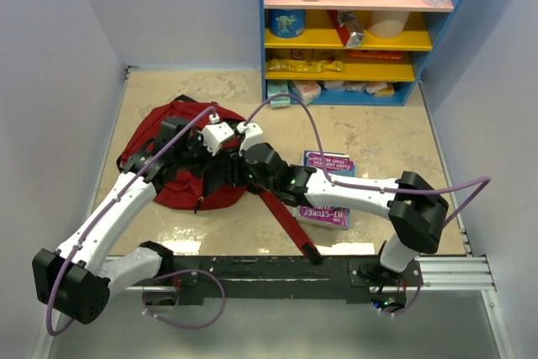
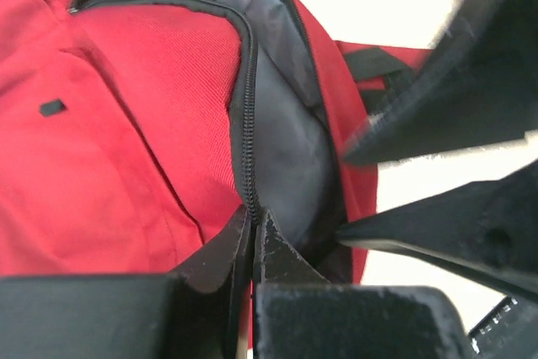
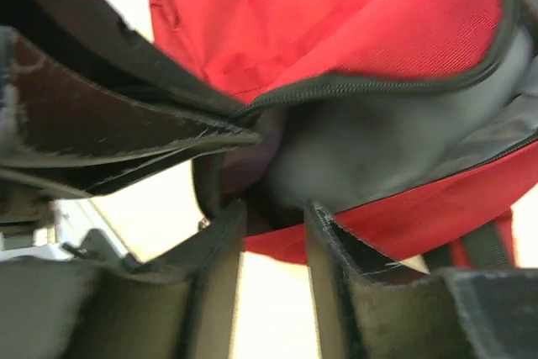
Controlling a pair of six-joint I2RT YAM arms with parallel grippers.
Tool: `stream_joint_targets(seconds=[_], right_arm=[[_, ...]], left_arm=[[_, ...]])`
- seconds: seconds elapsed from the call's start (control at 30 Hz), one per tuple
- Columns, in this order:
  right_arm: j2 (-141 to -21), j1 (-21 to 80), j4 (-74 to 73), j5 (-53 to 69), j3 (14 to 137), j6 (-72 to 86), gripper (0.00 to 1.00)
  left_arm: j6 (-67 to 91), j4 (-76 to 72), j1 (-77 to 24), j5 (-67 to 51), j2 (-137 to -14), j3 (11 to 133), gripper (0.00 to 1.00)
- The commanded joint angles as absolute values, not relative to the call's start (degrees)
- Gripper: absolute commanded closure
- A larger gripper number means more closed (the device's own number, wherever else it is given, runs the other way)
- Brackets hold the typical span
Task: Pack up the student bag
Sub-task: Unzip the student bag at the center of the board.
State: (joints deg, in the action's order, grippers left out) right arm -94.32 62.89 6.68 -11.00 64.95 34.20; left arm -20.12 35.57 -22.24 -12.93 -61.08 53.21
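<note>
A dark-red student bag (image 1: 176,193) lies flat on the table (image 1: 378,140), left of centre. Both robot arms reach over it from the near edge. The left gripper (image 2: 252,229) is pressed together on the edge carrying the black zipper (image 2: 250,124), pinching one lip of the opening. The right gripper (image 3: 276,212) is spread, with its two fingers either side of a gap at the opposite lip and nothing clamped between them. Grey lining (image 2: 286,140) shows between the lips.

The step in hand looks like opening the mouth of the bag so that things can go in. To do it well, the left pinch should hold firm on the fabric beside the zipper teeth. The right claw should close on the opposite lip, well onto the cloth rather than at its very edge. The two should then draw apart gently, since the soft bag may slide or lift instead of gaping. A long red strap (image 1: 290,229) trails toward the arm bases and could snag.

From above, the arms cover the opening, so how wide it gapes is unclear. The inside is in shadow, and whether anything is packed cannot be told. A book (image 1: 329,163) lies partly under the right arm, its title unreadable. Items on the shelf unit (image 1: 319,39) at the back include bottles, a blue tub and packets.
</note>
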Motion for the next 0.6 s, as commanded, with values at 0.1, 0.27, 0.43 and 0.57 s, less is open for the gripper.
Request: stream_joint_targets(seconds=[0.1,0.27,0.43,0.57], right_arm=[[-94.92,67.32,11.44,-8.96,62.49,15.66,0.44],[-92.04,67.94,7.13,-13.17,59.87,16.67,0.37],[-82.46,65.66,17.47,-16.61,48.01,27.67,0.36],[-80.06,66.44,23.65,-15.91,44.55,26.02,0.38]], left_arm=[[-21.18,35.77,-22.68,-17.49,-60.38,58.45,1.0],[-22.5,37.44,-22.5,-17.58,-59.33,59.68,1.0],[-20.92,37.44,-22.5,-18.9,-58.97,59.77,1.0],[-19.16,37.53,-22.5,-21.35,-59.67,60.99,1.0]])
